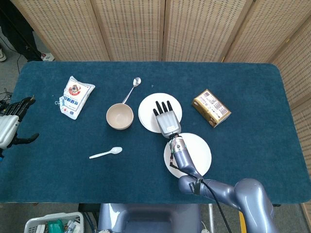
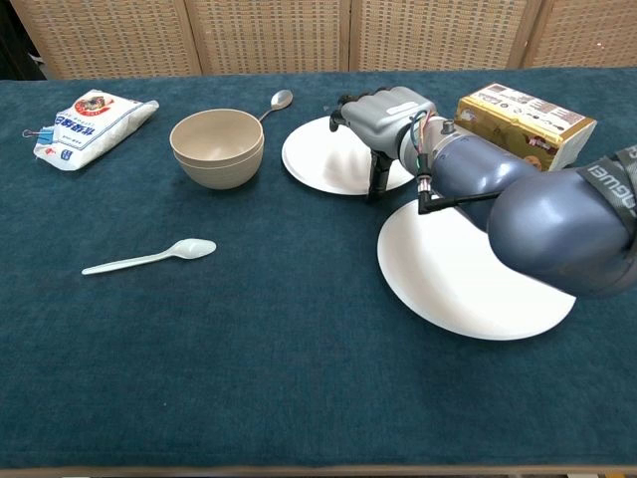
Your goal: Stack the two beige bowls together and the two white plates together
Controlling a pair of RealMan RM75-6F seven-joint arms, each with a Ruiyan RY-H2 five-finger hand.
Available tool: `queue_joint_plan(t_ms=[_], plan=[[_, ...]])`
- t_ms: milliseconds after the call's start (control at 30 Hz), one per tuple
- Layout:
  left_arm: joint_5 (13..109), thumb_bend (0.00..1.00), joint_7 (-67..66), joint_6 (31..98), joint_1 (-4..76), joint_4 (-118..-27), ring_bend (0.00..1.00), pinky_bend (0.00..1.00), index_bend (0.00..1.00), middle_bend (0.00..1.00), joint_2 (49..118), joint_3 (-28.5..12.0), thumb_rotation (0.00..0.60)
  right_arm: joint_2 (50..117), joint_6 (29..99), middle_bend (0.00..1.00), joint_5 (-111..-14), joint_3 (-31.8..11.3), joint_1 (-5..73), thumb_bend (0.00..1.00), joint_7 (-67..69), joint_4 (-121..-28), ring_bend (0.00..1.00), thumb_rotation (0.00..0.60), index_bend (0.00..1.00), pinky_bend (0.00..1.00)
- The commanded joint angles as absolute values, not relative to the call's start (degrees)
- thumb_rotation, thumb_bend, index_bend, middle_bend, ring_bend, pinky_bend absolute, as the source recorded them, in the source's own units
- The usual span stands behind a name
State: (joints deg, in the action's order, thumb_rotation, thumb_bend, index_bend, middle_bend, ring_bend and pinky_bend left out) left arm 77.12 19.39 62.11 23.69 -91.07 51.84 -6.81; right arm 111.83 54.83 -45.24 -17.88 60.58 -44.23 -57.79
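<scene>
Head view shows our right robot hand [image 1: 166, 119] spread flat, palm down, over the far white plate [image 1: 148, 114], fingers apart and grasping nothing. In the chest view its thumb [image 2: 376, 176] points down at that plate's near edge, though we cannot tell whether it touches. Our left robot hand [image 1: 10, 128] hangs off the worktop's [image 1: 252, 97] left edge, fingers apart and holding nothing.

The beige bowls [image 2: 216, 147] already look nested, one in the other, left of the far plate. The near white plate [image 2: 468, 284] lies apart, close to our side, so we judge the plates to be the step in hand.

To do it well, we would get the thumb under the far plate's rim with the fingers on top, pinch firmly, lift level, and carry it clear of the near plate's rim before lowering it centred. A thin plate on soft cloth may slide instead of lifting, so we would go slowly.

As for writing, the white bag [image 1: 75, 96] at far left carries a round red emblem and blue characters, too small for us to read. The gold box [image 1: 211, 108] at right has print we cannot make out.
</scene>
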Motion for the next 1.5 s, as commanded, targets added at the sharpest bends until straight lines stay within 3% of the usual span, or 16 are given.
queue_joint_plan(t_ms=[33,167,333,433,600,733,1033,1267,1500], plan=[[77.1,0.25,19.4,62.1,23.7,-91.1,0.00,0.00,0.00,0.00,51.9,-6.9,0.600,112.3,54.8,0.00,-46.2,-17.7,60.5,0.09,-43.5,-56.8,0.00,0.600,0.18,0.00],[77.1,0.25,19.2,62.1,23.6,-91.1,0.00,0.00,0.00,0.00,51.9,-6.9,0.600,112.8,55.1,0.00,-48.5,-17.2,60.2,0.16,-41.7,-55.3,0.00,0.600,0.23,0.00],[77.1,0.25,19.1,61.9,23.6,-91.2,0.00,0.00,0.00,0.00,52.0,-7.0,0.600,113.8,55.1,0.00,-50.2,-16.9,59.9,0.41,-40.2,-52.9,0.00,0.600,0.28,0.00],[77.1,0.25,19.0,61.9,23.6,-91.2,0.00,0.00,0.00,0.00,52.0,-7.0,0.600,114.1,54.8,0.00,-50.8,-16.9,59.8,0.47,-40.0,-51.9,0.00,0.600,0.29,0.00],[77.2,0.25,19.0,61.9,23.6,-91.2,0.00,0.00,0.00,0.00,52.0,-7.1,0.600,114.4,55.1,0.00,-51.9,-17.0,59.5,0.47,-39.2,-51.0,0.00,0.600,0.34,0.00],[77.3,0.25,18.8,61.8,23.6,-91.3,0.00,0.00,0.00,0.00,52.1,-7.1,0.600,114.6,55.2,0.01,-53.0,-17.1,59.3,0.47,-38.2,-50.3,0.00,0.600,0.46,0.00],[77.7,0.25,19.3,61.7,23.5,-91.2,0.00,0.00,0.00,0.00,52.1,-7.1,0.600,115.1,56.5,0.04,-56.6,-17.1,58.4,0.47,-34.8,-48.4,0.00,0.600,0.63,0.00],[77.8,0.25,19.4,61.7,23.5,-91.1,0.00,0.00,0.00,0.00,52.1,-7.1,0.600,114.1,59.2,0.06,-60.5,-16.7,57.2,0.47,-31.9,-49.2,0.00,0.600,0.65,0.00],[77.8,0.25,19.3,61.9,23.4,-91.1,0.00,0.00,0.00,0.00,52.2,-7.2,0.600,108.5,68.0,0.08,-69.5,-14.1,53.5,0.47,-26.6,-55.0,0.00,0.600,0.67,0.00]])
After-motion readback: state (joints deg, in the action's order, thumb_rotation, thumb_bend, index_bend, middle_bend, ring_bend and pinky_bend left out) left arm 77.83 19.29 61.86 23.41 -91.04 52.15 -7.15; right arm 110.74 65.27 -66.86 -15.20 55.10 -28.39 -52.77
